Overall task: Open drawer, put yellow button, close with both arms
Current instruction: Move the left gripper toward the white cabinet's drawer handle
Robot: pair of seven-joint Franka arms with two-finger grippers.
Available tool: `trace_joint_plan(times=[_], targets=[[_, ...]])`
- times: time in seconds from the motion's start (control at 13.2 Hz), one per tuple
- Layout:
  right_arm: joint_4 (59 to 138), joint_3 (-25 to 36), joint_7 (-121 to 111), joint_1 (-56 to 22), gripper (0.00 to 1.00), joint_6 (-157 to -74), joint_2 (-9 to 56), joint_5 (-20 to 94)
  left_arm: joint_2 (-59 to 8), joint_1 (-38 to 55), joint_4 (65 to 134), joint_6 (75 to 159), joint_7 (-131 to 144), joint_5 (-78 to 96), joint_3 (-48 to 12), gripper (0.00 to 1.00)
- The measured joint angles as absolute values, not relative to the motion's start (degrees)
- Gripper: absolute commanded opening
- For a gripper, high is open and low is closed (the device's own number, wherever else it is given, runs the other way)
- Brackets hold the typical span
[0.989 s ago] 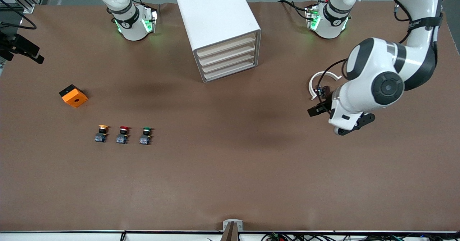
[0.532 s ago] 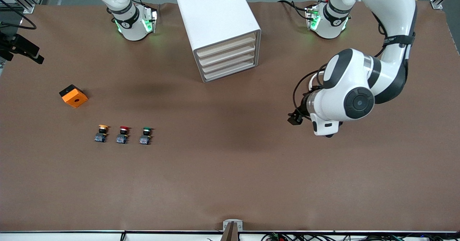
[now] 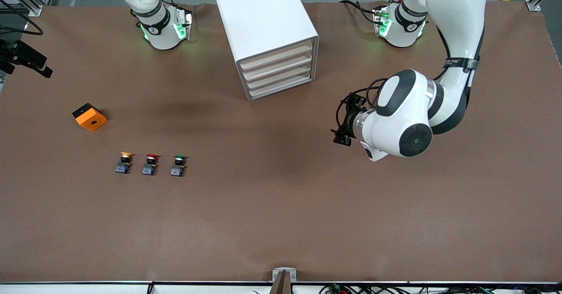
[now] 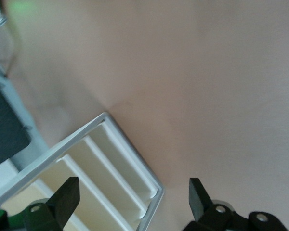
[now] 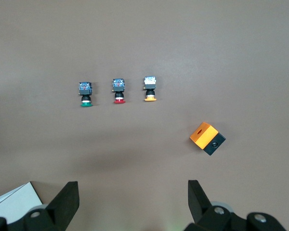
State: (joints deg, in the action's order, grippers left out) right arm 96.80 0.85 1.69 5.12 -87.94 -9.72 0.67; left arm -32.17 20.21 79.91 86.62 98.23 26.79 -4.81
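Evidently the left pincer (image 4: 130, 204), spread and empty, faces the drawer (image 3: 276, 53) to open it. Right pincer (image 5: 130, 202), likewise spread, waits high above the yellow button (image 3: 125, 161).

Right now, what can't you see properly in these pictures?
- Right hand: partly cut off at the front view's left edge; only its open fingertips show in the right wrist view.
- Inside the drawer: hidden, its front is shut.
- Yellow button: too small to read any markings.
- Cabinet: cut off by the left wrist view's edge, blurred.
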Motion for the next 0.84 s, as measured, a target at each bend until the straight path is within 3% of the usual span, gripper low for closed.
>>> trace_joint_plan(times=[0.53,0.84], targets=[[96.7,0.8,1.7,5.1,1.0,-88.0,-9.7,0.7,-38.7,20.2,79.8,78.4,112.7,39.4,-5.4,1.0],[96.6,0.8,1.7,5.1,1.0,-88.2,-9.7,0.7,-41.3,20.3,79.8,77.0,119.0,41.2,-10.4,1.0]])
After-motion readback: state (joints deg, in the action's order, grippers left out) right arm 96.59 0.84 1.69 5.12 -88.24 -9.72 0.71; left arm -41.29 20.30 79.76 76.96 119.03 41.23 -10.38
